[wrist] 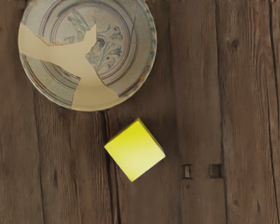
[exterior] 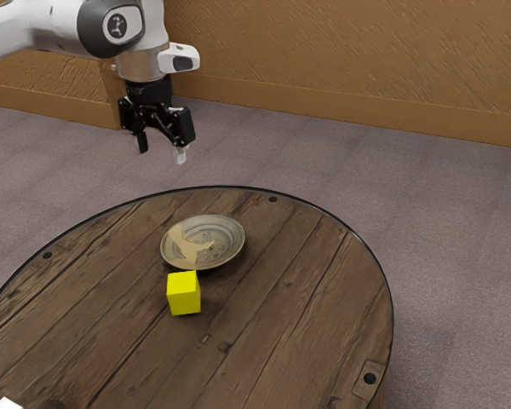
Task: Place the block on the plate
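My black gripper (exterior: 160, 153) hangs high above the table, its two fingers spread apart with nothing between them. The yellow block (exterior: 184, 293) rests on the wooden table beside the plate (exterior: 230, 248), a shallow patterned dish with a tan patch. In the wrist view the block (wrist: 135, 150) lies below my hand, its top face turned like a diamond to the camera. A narrow strip of wood separates it from the rim of the plate (wrist: 87, 103) there.
The round wooden table (exterior: 307, 298) has a dark metal edge and a few dark round studs. Part of a white object (exterior: 8, 404) shows at the exterior view's lower left corner. A brown wall stands behind the carpeted floor.
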